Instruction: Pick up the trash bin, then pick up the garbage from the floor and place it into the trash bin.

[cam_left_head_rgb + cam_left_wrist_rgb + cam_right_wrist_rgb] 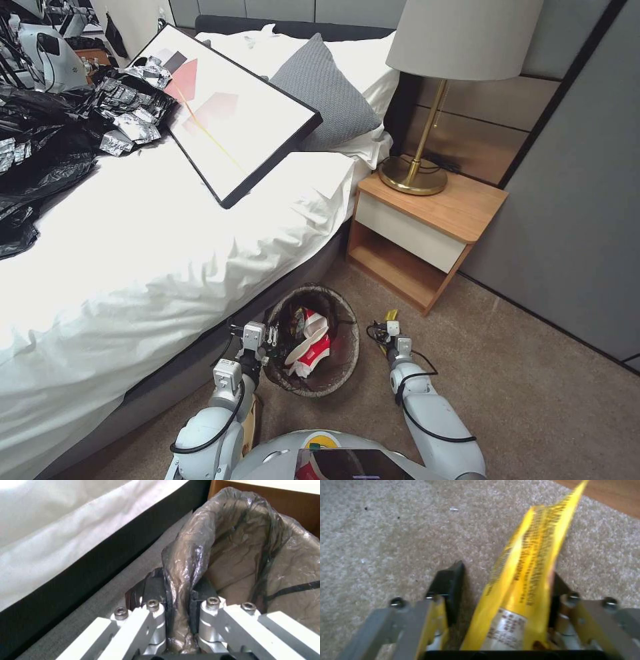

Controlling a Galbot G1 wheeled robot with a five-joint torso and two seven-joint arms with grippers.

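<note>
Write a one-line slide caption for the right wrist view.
Right gripper holds a yellow snack wrapper between its open fingers above the carpet.

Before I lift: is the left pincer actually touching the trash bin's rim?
Touching. In the left wrist view, the left pincer has one finger on each side of the trash bin rim, pinching the bagged edge with no gap visible.

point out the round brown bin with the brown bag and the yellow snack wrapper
round brown bin with brown bag (343, 373), head view, rim nearest the robot
yellow snack wrapper (526, 580), right wrist view, printed middle
</note>
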